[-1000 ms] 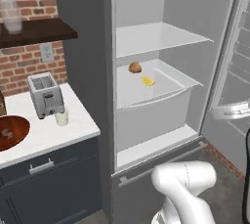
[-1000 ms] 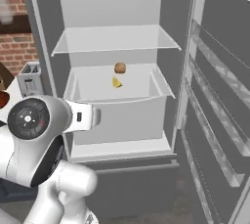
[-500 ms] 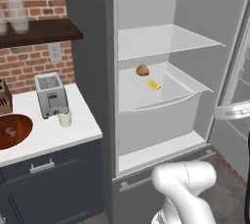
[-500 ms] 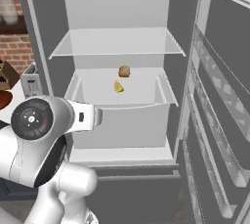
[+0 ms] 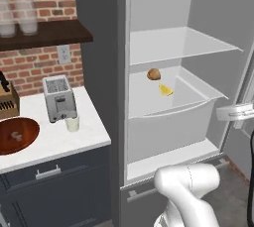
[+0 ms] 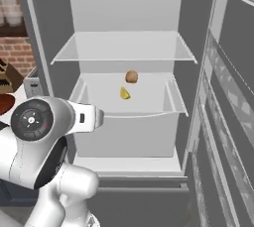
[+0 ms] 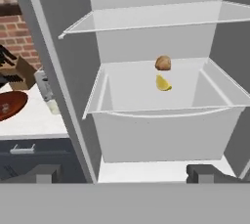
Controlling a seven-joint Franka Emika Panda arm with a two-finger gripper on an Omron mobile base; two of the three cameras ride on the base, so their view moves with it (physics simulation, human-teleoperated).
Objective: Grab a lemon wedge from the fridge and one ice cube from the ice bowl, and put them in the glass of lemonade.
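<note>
The fridge (image 5: pixel 99 62) stood open ahead of me, its door swung to my right. In its drawer-like middle compartment, below the upper shelf (image 6: pixel 124 47), the lemon wedge (image 5: pixel 165 90) lay just in front of the brown lump (image 5: pixel 154 74), slightly to its right. Left of the fridge ran the counter (image 5: pixel 89 134). On it the toaster (image 5: pixel 58 98) stood at the back, the glass of lemonade (image 5: pixel 72 123) just before it, and the ice bowl (image 5: pixel 18 135) further left.

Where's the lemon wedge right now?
The lemon wedge lies in the open fridge's middle drawer, just in front of the brown lump.
</note>
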